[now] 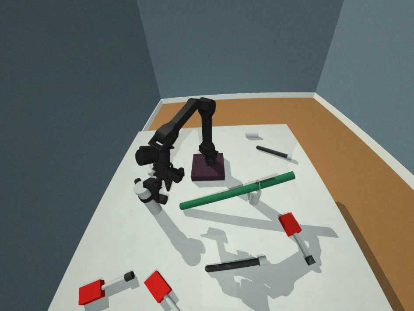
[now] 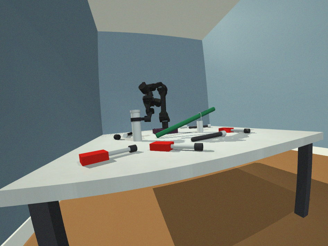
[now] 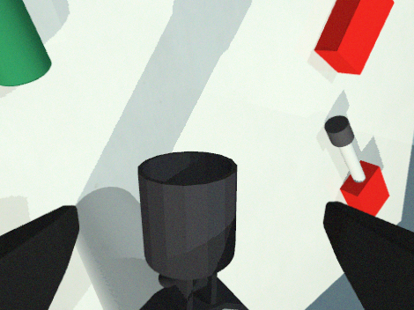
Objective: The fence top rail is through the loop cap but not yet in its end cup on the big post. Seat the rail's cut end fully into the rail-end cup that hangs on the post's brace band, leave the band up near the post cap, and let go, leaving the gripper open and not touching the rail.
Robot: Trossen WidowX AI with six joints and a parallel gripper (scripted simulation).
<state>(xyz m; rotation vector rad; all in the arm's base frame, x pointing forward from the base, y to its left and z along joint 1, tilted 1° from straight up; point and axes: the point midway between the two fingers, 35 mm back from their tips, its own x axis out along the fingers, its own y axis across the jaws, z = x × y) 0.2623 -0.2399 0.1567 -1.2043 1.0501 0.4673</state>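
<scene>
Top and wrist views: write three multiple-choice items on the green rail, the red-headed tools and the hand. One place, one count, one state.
1. The low end of the green round rail lies:
A. inside the dark rail-end cup
B. on the table, apart from the cup
C. between the fingers

2. Red-headed tools on the white table:
A. one
B. three
C. five

3. The black hand is:
A. open, empty
B. shut on the rail
C. shut on the cup

B: the cup's mouth is empty. B: three red blocks show. A: the fingers are spread wide.

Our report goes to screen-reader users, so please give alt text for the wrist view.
The dark rail-end cup juts sideways from the post's band, centred between the open gripper's black fingers, untouched. The green rail's cut end lies at upper left; red-headed mallets lie at right.
</scene>
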